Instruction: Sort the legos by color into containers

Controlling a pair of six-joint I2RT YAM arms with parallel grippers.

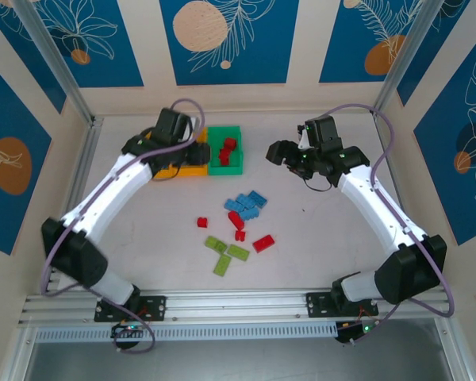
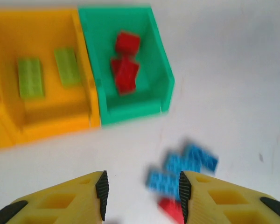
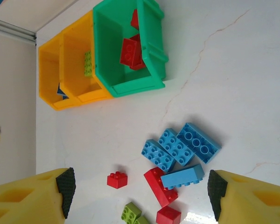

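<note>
Open tabletop (image 1: 309, 218) right of green bin (image 1: 225, 169)

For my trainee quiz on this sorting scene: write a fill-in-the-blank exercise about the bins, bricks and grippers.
1. The green bin holds only ___ bricks.
2. The orange-yellow bin touching it holds two ___ bricks.
3. The loose bricks lying nearest the green bin are ___.
4. The left gripper and the right gripper both stand ___, with nothing held.

Missing words: red; lime green; blue; open.
</note>
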